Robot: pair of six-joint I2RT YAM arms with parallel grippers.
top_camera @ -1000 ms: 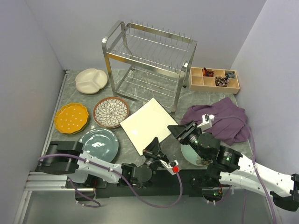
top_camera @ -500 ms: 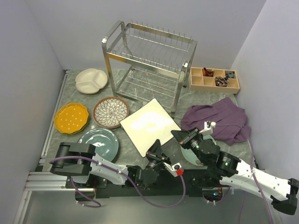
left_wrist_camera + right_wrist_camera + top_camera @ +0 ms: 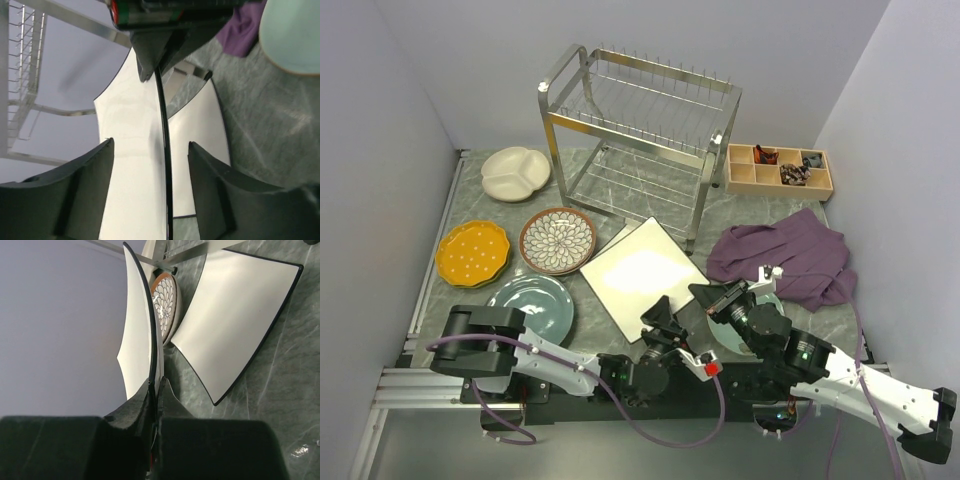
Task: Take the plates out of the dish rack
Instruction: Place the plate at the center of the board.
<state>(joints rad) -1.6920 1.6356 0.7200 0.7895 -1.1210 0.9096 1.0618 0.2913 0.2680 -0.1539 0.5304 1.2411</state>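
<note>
My right gripper (image 3: 156, 390) is clamped tight on the rim of a white plate (image 3: 137, 340), holding it flat low over the table (image 3: 290, 405), well in front of the rack (image 3: 640, 110). The left gripper (image 3: 150, 145) sits half open astride the same rim, gripping nothing. My worry is that one thin pinch: the plate could pivot, slip and chip the second white plate (image 3: 235, 315) lying flat below it.
</note>
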